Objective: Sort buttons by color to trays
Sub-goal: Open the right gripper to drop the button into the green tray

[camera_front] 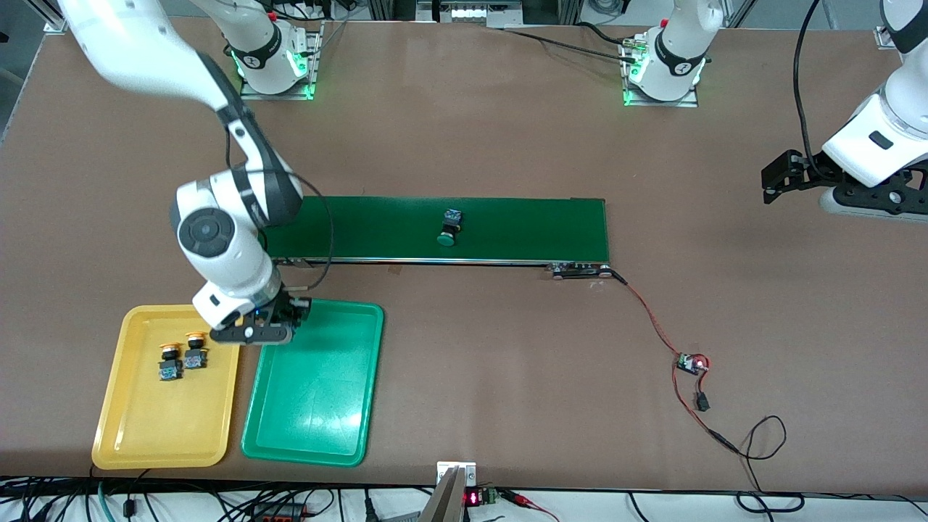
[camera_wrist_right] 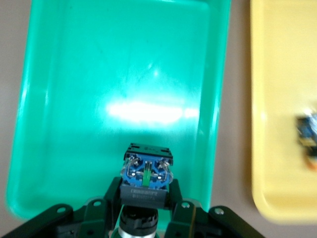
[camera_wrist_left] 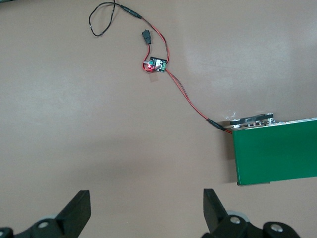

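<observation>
My right gripper (camera_front: 288,317) (camera_wrist_right: 147,192) hangs over the green tray (camera_front: 319,406) (camera_wrist_right: 99,74), at the end nearest the conveyor. It is shut on a button (camera_wrist_right: 147,171) with a black-and-blue body; the cap is mostly hidden between the fingers. Two yellow-capped buttons (camera_front: 169,361) (camera_front: 196,352) lie in the yellow tray (camera_front: 145,428) (camera_wrist_right: 277,99) beside it. A green-capped button (camera_front: 450,226) lies on the dark-green conveyor belt (camera_front: 522,228) (camera_wrist_left: 277,153). At the left arm's end of the table my left gripper (camera_front: 779,177) (camera_wrist_left: 147,210) waits in the air, open and holding nothing.
A small circuit board (camera_front: 692,362) (camera_wrist_left: 156,64) with red and black wires lies on the table, wired to the conveyor's end. Cables and equipment run along the table's edge nearest the front camera.
</observation>
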### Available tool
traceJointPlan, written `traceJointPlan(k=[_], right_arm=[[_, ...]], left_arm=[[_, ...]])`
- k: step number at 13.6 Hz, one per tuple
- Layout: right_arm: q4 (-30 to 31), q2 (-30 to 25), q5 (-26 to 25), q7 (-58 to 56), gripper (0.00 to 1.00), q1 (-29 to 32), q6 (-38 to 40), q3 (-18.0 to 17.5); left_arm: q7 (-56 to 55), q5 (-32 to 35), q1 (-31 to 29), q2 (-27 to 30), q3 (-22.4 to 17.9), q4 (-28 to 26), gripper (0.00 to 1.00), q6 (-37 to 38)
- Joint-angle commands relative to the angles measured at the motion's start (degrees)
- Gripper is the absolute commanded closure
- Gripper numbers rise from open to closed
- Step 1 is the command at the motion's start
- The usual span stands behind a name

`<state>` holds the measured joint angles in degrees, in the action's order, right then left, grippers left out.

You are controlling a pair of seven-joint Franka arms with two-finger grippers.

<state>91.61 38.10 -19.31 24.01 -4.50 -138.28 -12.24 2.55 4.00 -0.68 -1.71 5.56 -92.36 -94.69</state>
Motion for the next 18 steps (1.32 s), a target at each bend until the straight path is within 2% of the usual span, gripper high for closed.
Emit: traceJointPlan(k=[1,4,5,6,7,8,9,12,15,18], right_arm=[[-3.19,5.83,-3.0,-1.24,0.99,-0.77,-5.94,1.51],[-3.81,7.68,-4.77,-1.15,0.99,-1.21,-8.14,3.01],[-3.81,8.12,-4.77,-1.15,0.91,-1.04,-8.76,3.1],[-3.72,8.13,-4.77,-1.07,0.5,-1.04,-8.76,3.19],[-3.72,8.13,-4.77,-0.98,0.32,-1.04,-8.76,3.19],[-3.72,8.13,-4.69,-0.63,0.19,-1.04,-8.76,3.19],[-3.63,8.04,-4.51,-0.28,0.01,-1.21,-8.76,3.19],[-1.89,4.98,-3.81,0.25,0.0,-1.56,-8.16,3.1],[8.63,-4.41,-3.89,8.92,0.0,-2.09,-5.79,2.4],[19.54,-13.82,-2.41,14.39,0.0,-1.65,-3.94,-1.64]], left_arm=[[0.79,-0.22,-0.11,0.13,0.07,0.86,0.0,0.82],[0.87,-0.22,-0.11,0.22,0.07,0.86,0.0,0.91],[0.87,-0.22,-0.11,0.13,0.07,0.86,0.0,1.08],[0.87,-0.22,-0.11,0.13,0.07,0.95,0.0,1.26],[0.79,-0.22,-0.02,0.3,0.16,0.86,0.0,1.52],[0.79,-0.22,-0.02,0.31,0.16,0.95,0.0,1.79],[0.79,-0.22,-0.02,0.31,0.16,0.95,0.0,1.79],[0.87,-0.13,0.15,0.31,0.16,1.04,0.0,1.79],[0.87,-0.13,0.24,0.22,0.16,1.04,0.0,1.79],[0.87,-0.13,0.24,0.13,0.16,1.13,0.0,1.79]])
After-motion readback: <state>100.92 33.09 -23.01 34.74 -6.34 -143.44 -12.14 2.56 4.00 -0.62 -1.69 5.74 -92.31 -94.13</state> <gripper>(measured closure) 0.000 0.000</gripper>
